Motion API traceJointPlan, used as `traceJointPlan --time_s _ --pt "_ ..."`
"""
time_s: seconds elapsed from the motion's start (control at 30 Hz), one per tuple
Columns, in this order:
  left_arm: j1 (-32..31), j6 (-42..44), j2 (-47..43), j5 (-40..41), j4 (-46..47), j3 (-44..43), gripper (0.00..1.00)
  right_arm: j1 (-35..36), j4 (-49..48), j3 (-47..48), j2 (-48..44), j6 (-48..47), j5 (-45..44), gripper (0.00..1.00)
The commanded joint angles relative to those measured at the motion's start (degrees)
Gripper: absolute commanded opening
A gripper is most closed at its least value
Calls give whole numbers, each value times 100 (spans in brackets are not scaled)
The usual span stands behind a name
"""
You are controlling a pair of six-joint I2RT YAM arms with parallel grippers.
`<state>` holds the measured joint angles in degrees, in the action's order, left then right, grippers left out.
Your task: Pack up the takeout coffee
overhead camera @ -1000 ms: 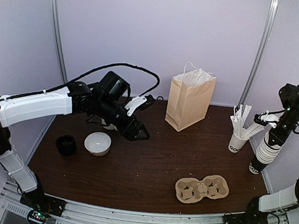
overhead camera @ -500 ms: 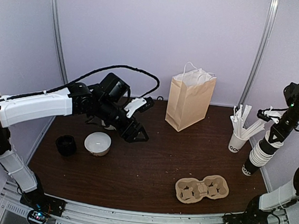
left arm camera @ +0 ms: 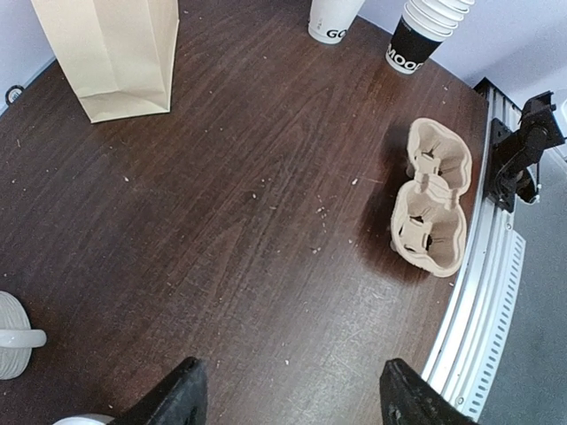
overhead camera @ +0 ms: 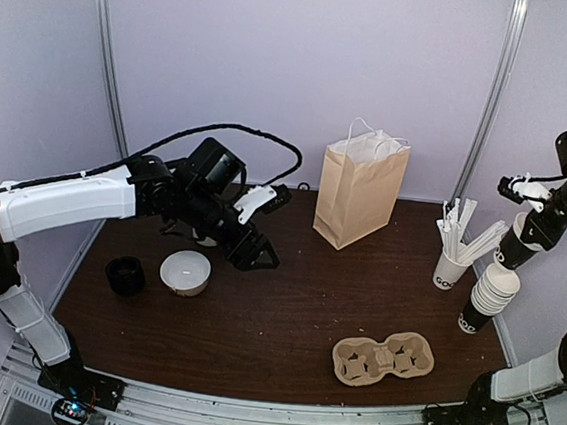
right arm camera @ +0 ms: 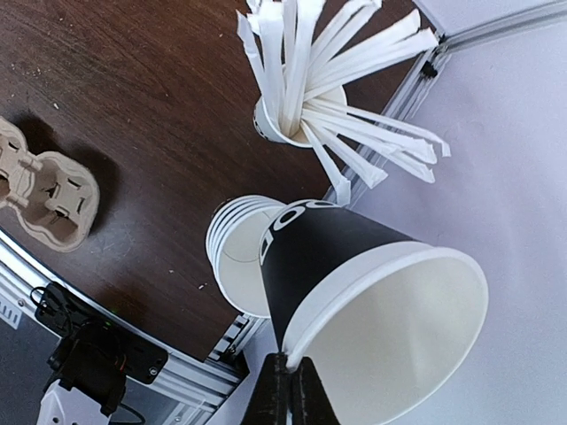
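A short stack of black cup lids stands at the table's left side beside a cream bowl (overhead camera: pixel 185 271). My left gripper (overhead camera: pixel 255 250) hovers open above the table to the right of the bowl, nothing between its fingers (left arm camera: pixel 184 396). My right gripper (right arm camera: pixel 291 365) is shut on the white rim of a lidless black paper cup (right arm camera: pixel 345 257). It holds that cup tilted in the air above the stack of paper cups (right arm camera: pixel 232 257). From above, the held cup (overhead camera: pixel 514 247) hangs over the stack (overhead camera: pixel 486 297) at the right edge.
A brown paper bag (overhead camera: pixel 359 190) stands upright at the back centre. A pulp cup carrier (overhead camera: pixel 383 358) lies near the front right. A white cup of wrapped straws (overhead camera: pixel 451 264) stands beside the stack. A cream mug (left arm camera: pixel 11 336) shows at the left wrist view's edge.
My right gripper has risen and pulled one paper cup up off the stack, which stays on the table. The left arm has barely shifted.
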<state>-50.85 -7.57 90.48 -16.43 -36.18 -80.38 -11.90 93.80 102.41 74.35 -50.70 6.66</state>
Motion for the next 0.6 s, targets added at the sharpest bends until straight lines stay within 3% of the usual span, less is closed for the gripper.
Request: traceJointPlan --time_s 0.0,0.23,0.43,0.57 --pt "-30 148 -237 137 22 -236 71 428 931 177 -215 146 -464 0" --pt "-30 270 -438 529 -346 -304 71 1175 935 606 -59 447 -344 0" --pt "-21 252 -740 991 -344 -53 71 1963 930 519 -326 -115 970 0" --pt "-17 96 -869 1490 -370 -95 72 2434 930 535 -52 -290 1247 0"
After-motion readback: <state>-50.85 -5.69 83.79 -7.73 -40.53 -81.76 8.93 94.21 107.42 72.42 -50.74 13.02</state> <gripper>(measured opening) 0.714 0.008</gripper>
